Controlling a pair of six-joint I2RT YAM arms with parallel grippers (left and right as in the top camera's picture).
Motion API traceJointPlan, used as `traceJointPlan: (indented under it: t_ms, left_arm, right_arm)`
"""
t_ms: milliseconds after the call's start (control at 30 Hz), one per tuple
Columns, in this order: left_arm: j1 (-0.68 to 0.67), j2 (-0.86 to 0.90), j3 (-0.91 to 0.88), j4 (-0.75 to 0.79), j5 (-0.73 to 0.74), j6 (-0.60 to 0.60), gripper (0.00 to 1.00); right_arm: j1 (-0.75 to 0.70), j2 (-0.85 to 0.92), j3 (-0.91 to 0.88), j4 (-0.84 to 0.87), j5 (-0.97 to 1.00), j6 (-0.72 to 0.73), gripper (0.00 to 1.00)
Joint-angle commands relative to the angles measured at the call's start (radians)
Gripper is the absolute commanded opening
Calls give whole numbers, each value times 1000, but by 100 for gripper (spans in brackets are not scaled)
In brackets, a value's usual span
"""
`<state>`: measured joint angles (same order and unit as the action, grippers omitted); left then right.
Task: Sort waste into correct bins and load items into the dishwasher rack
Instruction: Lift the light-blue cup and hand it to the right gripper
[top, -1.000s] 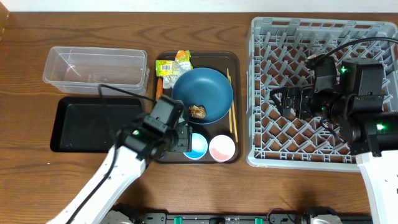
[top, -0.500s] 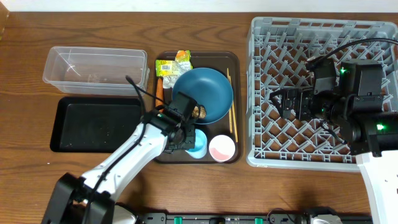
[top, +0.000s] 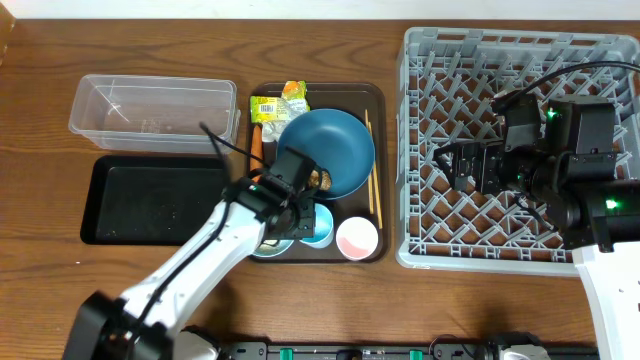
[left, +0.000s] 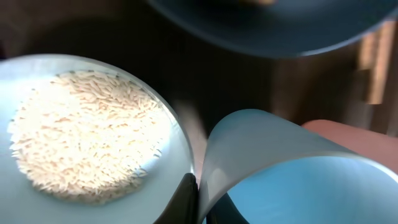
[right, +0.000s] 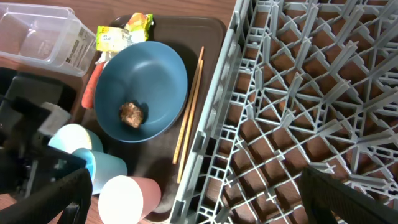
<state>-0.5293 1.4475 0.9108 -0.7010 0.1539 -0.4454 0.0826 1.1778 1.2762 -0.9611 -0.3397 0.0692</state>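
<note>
Left wrist view showed the left gripper (left: 198, 199) pinched narrow on the rim wall of the light blue cup (left: 292, 186). The small white bowl (left: 124, 208) of loose white rice (left: 87, 130) sat just beside it. Overhead, that arm had come down over the last second onto the cup. The cup, beside the pink cup (top: 357, 238), looked ready to lift toward the dishwasher rack (top: 420, 250), where the right gripper (top: 450, 167) hung spread wide.
</note>
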Motion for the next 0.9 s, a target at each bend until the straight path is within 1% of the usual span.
traceJointPlan:
  t_ms: [0, 167, 233, 300, 367, 400, 467, 600, 667, 733, 867]
  left_arm:
    - [0, -92, 23, -18, -5, -2, 6]
    - [16, -223, 41, -72, -2, -1, 6]
    - [39, -285, 50, -59, 55, 19, 6]
    - [74, -340, 51, 0, 179, 47, 6]
    - [117, -381, 51, 100, 349, 52, 6]
    - [136, -390, 51, 151, 427, 52, 6]
    - [168, -393, 51, 257, 586, 50, 6]
    - [194, -354, 51, 404, 832, 43, 6]
    - [193, -325, 51, 462, 932, 43, 6]
    - [193, -296, 51, 513, 1009, 41, 6]
    - [193, -249, 51, 603, 1100, 8, 6]
  right_arm:
    - [-19, -3, 22, -1, 7, 13, 99]
    - [-19, -3, 21, -2, 5, 13, 99]
    - [-18, -3, 22, -1, -30, 13, 99]
    - [-18, -3, 21, 3, -101, 12, 96]
    - [-18, -3, 22, 11, -195, 3, 89]
    - [-18, -3, 21, 18, -255, -18, 88]
    - [-18, -3, 22, 30, -385, -68, 86]
    - [-18, -3, 21, 51, -715, -204, 86]
    - [-16, -3, 21, 53, -831, -238, 86]
    - [-11, -3, 21, 52, -906, -256, 84]
    - [23, -3, 21, 52, -924, -275, 81]
